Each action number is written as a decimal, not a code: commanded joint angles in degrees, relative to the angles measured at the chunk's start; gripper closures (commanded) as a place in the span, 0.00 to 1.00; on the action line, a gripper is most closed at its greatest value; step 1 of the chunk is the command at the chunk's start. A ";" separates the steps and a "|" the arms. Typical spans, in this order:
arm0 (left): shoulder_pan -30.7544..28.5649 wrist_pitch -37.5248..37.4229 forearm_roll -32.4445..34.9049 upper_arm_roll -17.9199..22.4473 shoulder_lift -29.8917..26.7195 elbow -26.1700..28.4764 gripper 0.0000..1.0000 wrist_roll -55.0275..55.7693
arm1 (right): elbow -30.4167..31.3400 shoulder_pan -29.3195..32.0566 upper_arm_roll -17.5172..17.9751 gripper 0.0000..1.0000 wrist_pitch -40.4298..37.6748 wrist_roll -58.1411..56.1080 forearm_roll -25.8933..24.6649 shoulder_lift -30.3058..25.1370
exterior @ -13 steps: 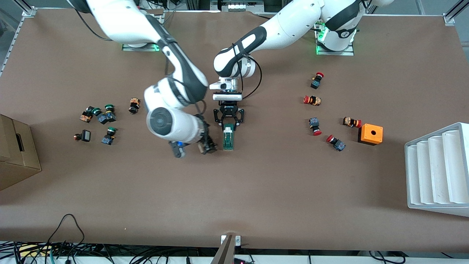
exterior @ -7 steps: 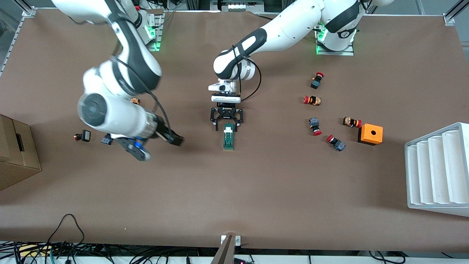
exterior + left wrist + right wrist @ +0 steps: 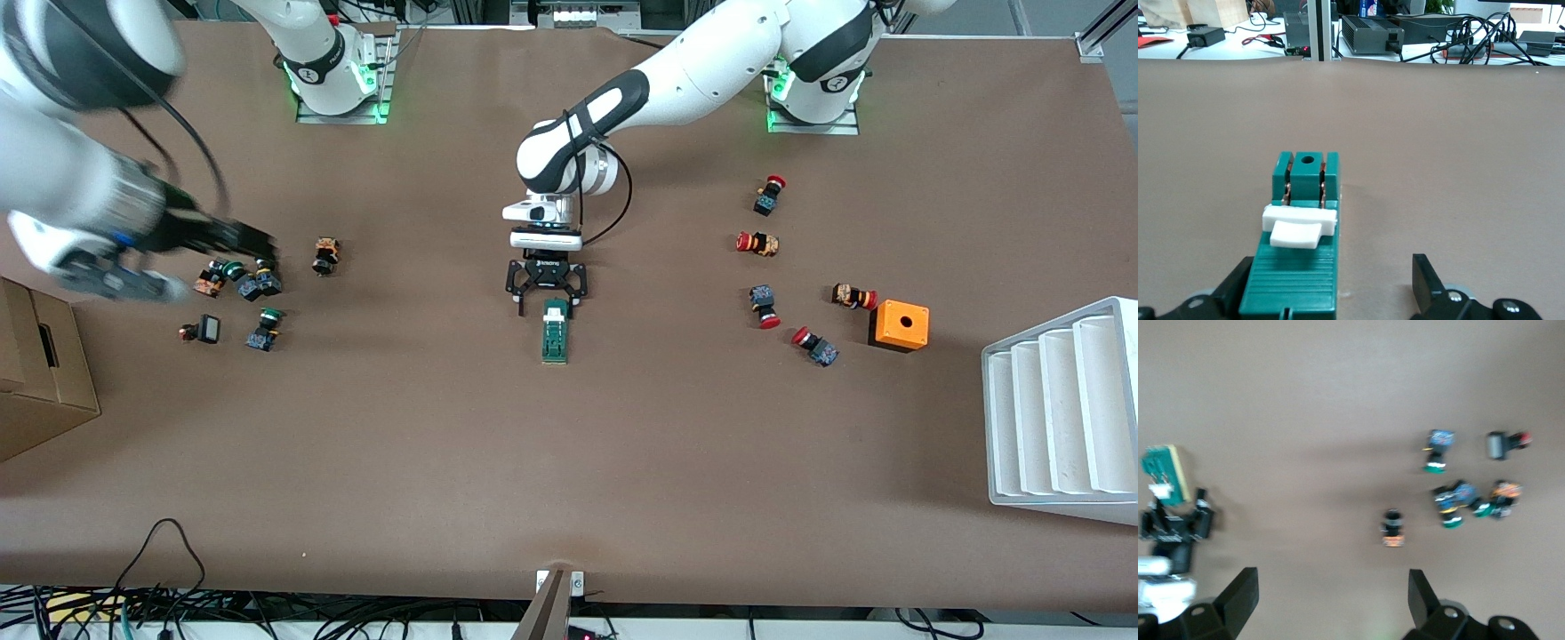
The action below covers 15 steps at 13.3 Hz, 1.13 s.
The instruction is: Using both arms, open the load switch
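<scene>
The load switch [image 3: 555,333] lies flat mid-table, a narrow dark-green block with a white lever [image 3: 1298,225] and a ribbed body [image 3: 1293,275]. My left gripper [image 3: 545,305] sits low at the end of the switch that is farther from the front camera. It is open, with that end between its fingers [image 3: 1429,281] and close beside one of them, not clamped. My right gripper [image 3: 253,240] hangs open and empty, high over the green-capped buttons [image 3: 258,286]. The right wrist view shows the switch [image 3: 1165,472] far off.
Green-capped buttons [image 3: 1457,499] cluster toward the right arm's end, beside a cardboard box [image 3: 40,369]. Toward the left arm's end lie red-capped buttons [image 3: 758,243], an orange box with a hole [image 3: 899,325] and a white ribbed rack [image 3: 1062,413].
The left gripper opened off the switch and drew back a little. The right arm swung up and away from the switch, ending over the green-capped buttons.
</scene>
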<state>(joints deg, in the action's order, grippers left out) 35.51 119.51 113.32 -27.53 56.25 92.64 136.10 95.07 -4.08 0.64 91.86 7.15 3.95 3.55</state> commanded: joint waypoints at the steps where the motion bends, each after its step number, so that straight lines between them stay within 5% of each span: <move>1: -2.64 0.81 1.02 -2.62 -1.40 0.95 0.00 -2.33 | 8.54 2.75 0.95 0.01 1.31 -8.80 -3.76 -8.02; 11: -11.33 1.16 0.41 -9.37 -7.21 7.99 0.00 -7.95 | 1.70 2.59 -0.11 0.01 5.00 -13.48 -7.64 -1.35; 15: -13.71 1.86 -12.30 -12.81 -12.20 7.99 0.00 -16.80 | -2.33 2.67 -0.37 0.01 3.42 -13.39 -7.56 -1.71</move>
<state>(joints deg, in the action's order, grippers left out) 23.72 120.20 106.92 -38.86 49.11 98.08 124.24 95.37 -1.65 0.21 97.08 -5.44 -3.00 1.89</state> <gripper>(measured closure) 0.000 0.004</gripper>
